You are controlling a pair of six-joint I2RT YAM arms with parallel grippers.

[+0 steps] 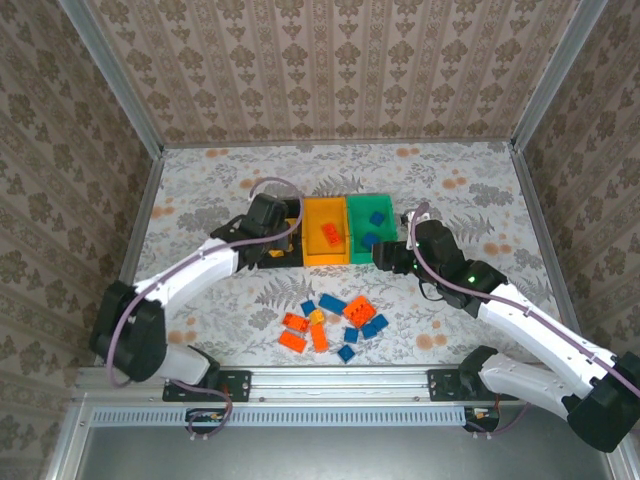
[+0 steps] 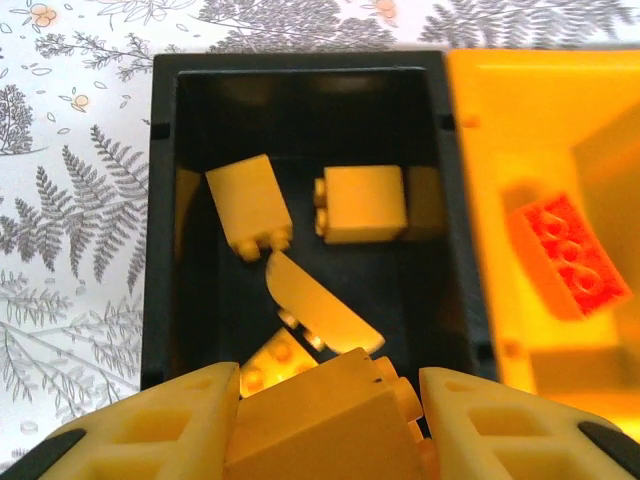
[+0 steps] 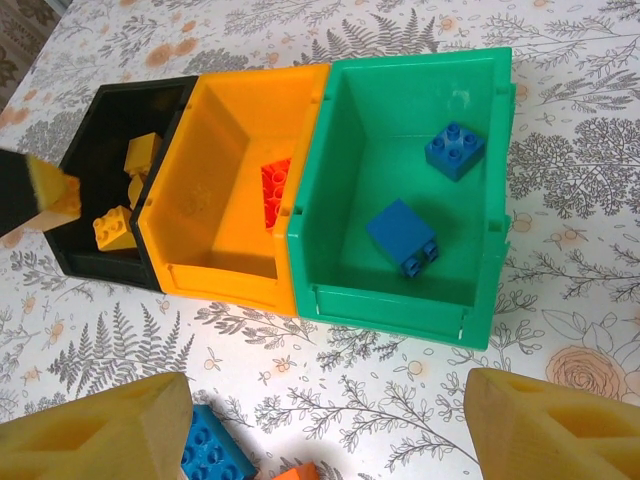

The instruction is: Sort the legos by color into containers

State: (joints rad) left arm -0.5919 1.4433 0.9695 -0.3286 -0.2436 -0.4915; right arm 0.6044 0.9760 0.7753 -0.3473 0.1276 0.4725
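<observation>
My left gripper (image 2: pixel 330 405) is clamped on a yellow brick (image 2: pixel 310 440), a finger pressing each of its sides, and it hangs over the near wall of the black bin (image 2: pixel 160 200), the leftmost of three bins joined in a row. The bin's open well lies just to the far side of the jaws, with its long axis running near to far, in line with my reach. Several yellow bricks (image 2: pixel 365 205) lie loose on its floor. The orange bin (image 2: pixel 500 100) sits immediately to the right and holds a red brick (image 2: pixel 565 255), so any drift to the right would put the held brick in the wrong colour. I judge a short advance to the far side, then a release, to be all this placement needs. My right gripper (image 3: pixel 325 430) has its fingers wide apart with nothing between them, near the green bin (image 3: pixel 400 300) with its two blue bricks (image 3: pixel 405 235). It is also the closer arm to the unsorted pile (image 1: pixel 330 325) on the table (image 1: pixel 450 180).
</observation>
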